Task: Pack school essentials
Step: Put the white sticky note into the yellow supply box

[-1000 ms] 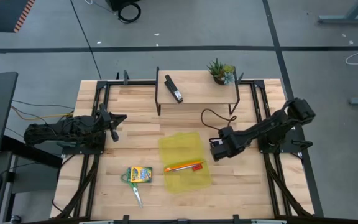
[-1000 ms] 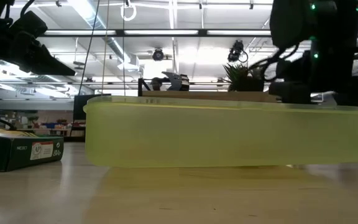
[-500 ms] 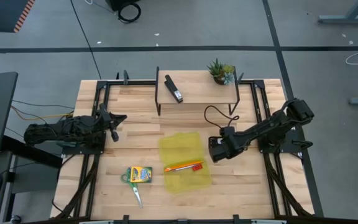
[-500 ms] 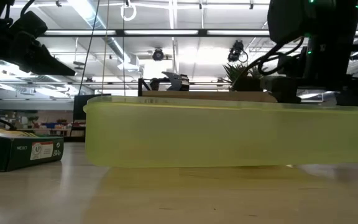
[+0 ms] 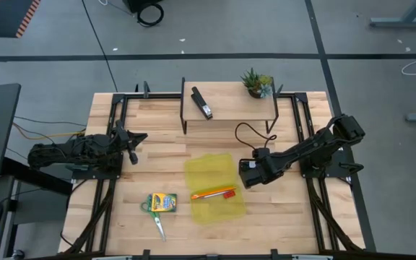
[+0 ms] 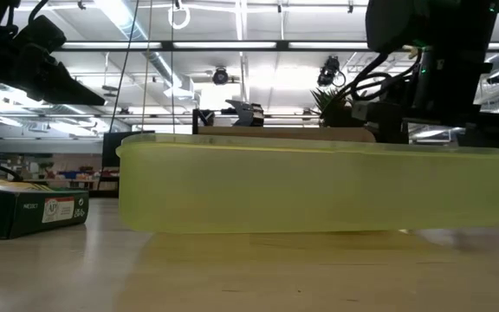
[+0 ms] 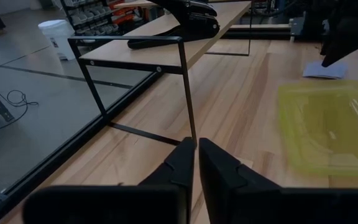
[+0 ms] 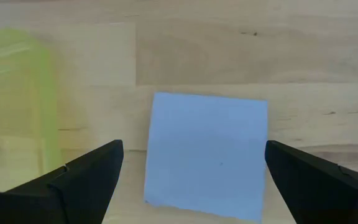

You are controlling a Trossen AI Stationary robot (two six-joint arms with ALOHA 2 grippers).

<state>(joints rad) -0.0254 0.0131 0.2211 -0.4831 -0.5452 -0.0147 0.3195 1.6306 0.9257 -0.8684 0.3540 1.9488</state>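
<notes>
Pale butcher-block wood is forming the table (image 5: 157, 155), and near its middle, toward the front edge, a translucent yellow-green container (image 5: 214, 186) is being filled; thin orange pencils (image 5: 214, 193) with a small red piece at one end are already lying inside it. Beyond the container's left edge, toward the table's front-left corner, the crayon box (image 5: 162, 203) and the green-handled scissors (image 5: 158, 224) are waiting unpacked. The right gripper (image 5: 247, 173) is being held just beside the container's right edge, and in the right wrist view it (image 8: 194, 171) is seen spread wide, holding nothing, directly above the pale blue square notepad (image 8: 205, 154), which is lying flat on the wood close to the container wall. For this pick to be done well, the fingers should probably be lowered astride two opposite edges of the pad and pressed to the wood before closing, since so flat a thing is likely to slip. The left gripper (image 7: 196, 163) is being kept pressed together and empty near the table's left edge.
</notes>
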